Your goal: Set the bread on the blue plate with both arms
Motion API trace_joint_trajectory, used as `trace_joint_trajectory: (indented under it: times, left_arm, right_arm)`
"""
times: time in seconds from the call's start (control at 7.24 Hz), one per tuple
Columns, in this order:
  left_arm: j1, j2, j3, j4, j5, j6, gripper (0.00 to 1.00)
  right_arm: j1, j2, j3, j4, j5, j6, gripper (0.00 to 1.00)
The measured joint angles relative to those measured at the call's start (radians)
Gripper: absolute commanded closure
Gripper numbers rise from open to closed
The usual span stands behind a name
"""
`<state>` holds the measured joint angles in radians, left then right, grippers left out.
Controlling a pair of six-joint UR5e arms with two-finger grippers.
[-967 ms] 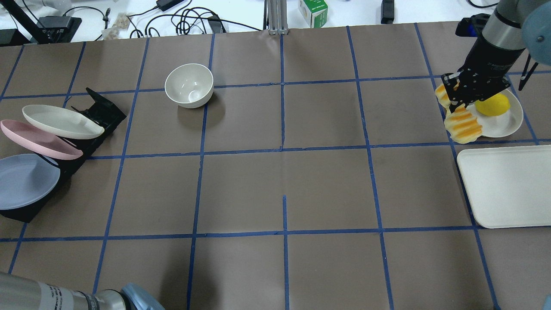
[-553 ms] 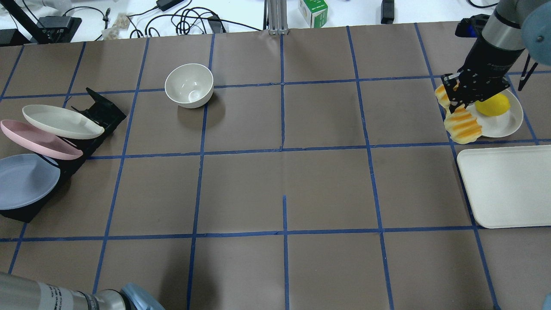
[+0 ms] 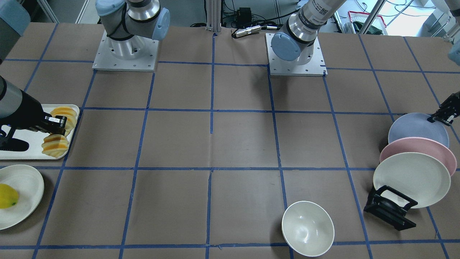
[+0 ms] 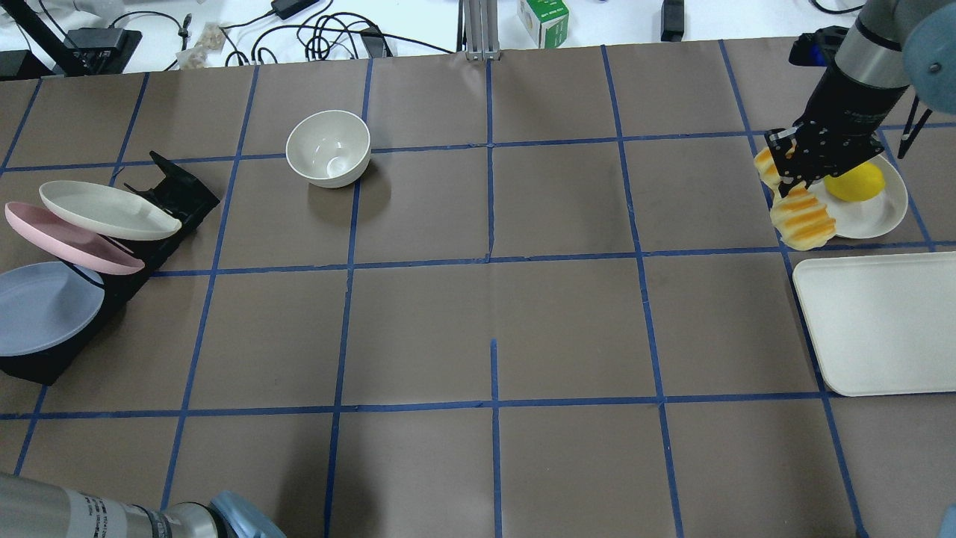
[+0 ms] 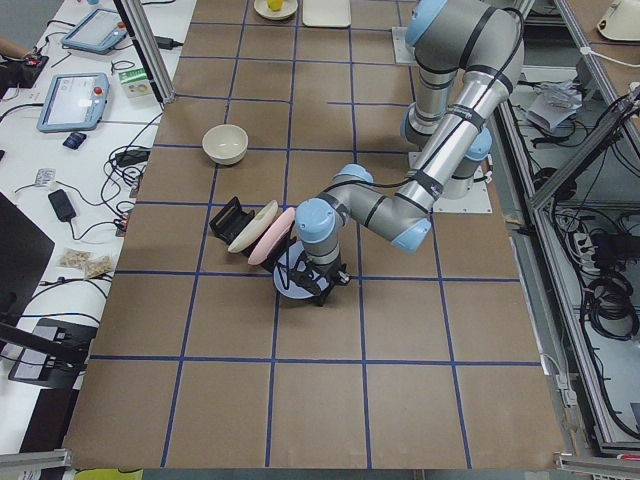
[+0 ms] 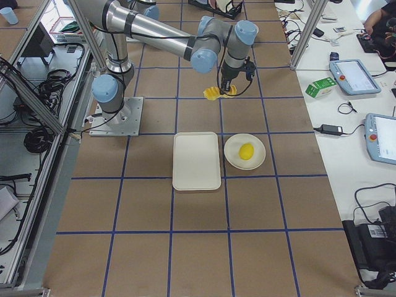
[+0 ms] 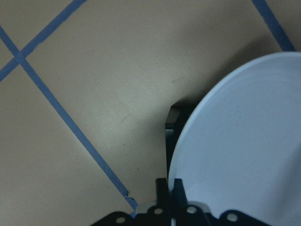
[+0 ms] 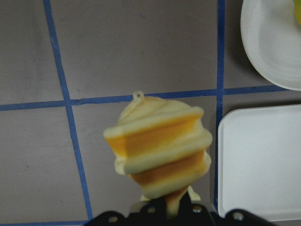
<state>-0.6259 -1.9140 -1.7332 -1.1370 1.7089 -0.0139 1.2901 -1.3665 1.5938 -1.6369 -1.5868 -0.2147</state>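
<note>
My right gripper (image 4: 792, 175) is shut on the middle of the bread (image 4: 804, 218), an orange-yellow ridged loaf. It holds the loaf in the air at the far right, beside a cream plate, and both ends hang free. The loaf is in the middle of the right wrist view (image 8: 160, 150). The blue plate (image 4: 45, 306) leans at the near end of a black rack at the far left. My left gripper (image 3: 440, 117) is shut on its rim, as the left wrist view (image 7: 171, 207) shows. That gripper is outside the overhead view.
A pink plate (image 4: 71, 239) and a cream plate (image 4: 104, 211) lean in the rack (image 4: 175, 190) behind the blue one. A white bowl (image 4: 328, 148) stands at the back left. A white tray (image 4: 881, 321) and a cream plate (image 4: 877, 213) with a lemon (image 4: 855, 181) are at the right.
The bread has not moved in my right gripper. The blue plate and the pink plate have shifted a little away from me in the rack.
</note>
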Motion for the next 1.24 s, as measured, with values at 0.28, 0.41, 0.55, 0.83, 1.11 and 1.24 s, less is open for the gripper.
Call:
trace_joint_trajectory:
  times: [0.28,0.41,0.55,0.83,1.11,1.24]
  left_arm:
    - [0.002,0.011,0.009,-0.01,0.007,0.002,1.0]
    - [0.004,0.02,0.01,-0.016,0.01,0.004,1.0]
    - [0.009,0.03,0.011,-0.032,0.021,0.007,1.0]
    - [0.024,0.058,0.017,-0.097,0.056,0.01,1.0]
    - [0.026,0.106,0.02,-0.149,0.081,0.011,1.0]
    - [0.023,0.139,0.023,-0.169,0.09,0.014,1.0]
  right_arm:
    - [0.0,0.0,0.0,-0.001,0.0,0.0,1.0]
    - [0.0,0.0,0.0,-0.001,0.001,0.0,1.0]
    - [0.0,-0.001,0.0,0.0,0.001,0.0,1.0]
    - [0.0,-0.003,0.001,0.001,0.0,0.0,1.0]
    - [0.0,-0.006,0.001,0.002,0.0,0.0,1.0]
    - [0.0,-0.007,0.001,0.001,0.001,0.0,1.0]
